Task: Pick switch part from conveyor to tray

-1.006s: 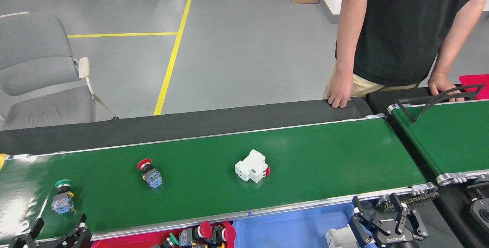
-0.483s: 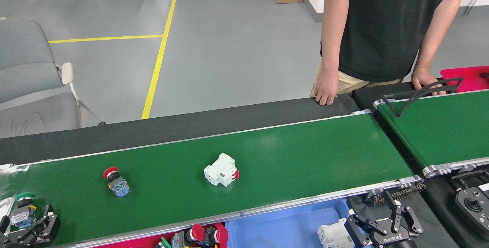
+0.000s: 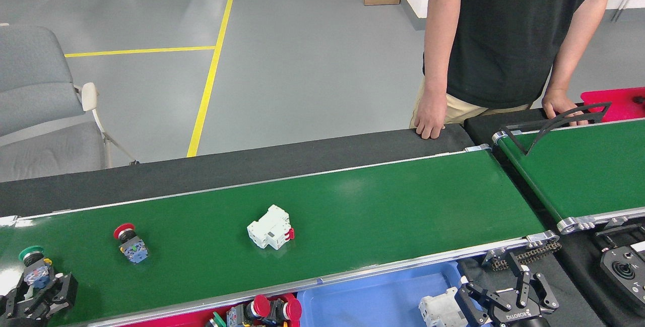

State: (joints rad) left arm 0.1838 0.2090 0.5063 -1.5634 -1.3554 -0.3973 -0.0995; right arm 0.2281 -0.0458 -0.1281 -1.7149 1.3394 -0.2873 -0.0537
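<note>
On the conveyor (image 3: pixel 403 201), a white breaker switch part with a red lever (image 3: pixel 270 227) lies mid-belt. A red-capped push-button switch part (image 3: pixel 130 244) lies further left. At the belt's left end a green-capped switch part (image 3: pixel 33 265) sits between the fingers of my left gripper (image 3: pixel 40 289), which looks shut on its body. My right gripper (image 3: pixel 499 289) hangs at the blue tray's (image 3: pixel 373 297) right end, open. A white switch part (image 3: pixel 439 310) rests in the tray just left of its fingers.
A red tray (image 3: pixel 201 321) with several button switches sits left of the blue one. A person stands behind the belt with a hand (image 3: pixel 429 121) on its black far edge. A narrower green belt (image 3: pixel 584 171) with a black guide bar lies right. A grey chair (image 3: pixel 40 110) stands at back left.
The white breaker and the red-capped switch have ridden left on the belt. The green-capped switch stayed with my left gripper, which rose slightly. The right gripper has not moved.
</note>
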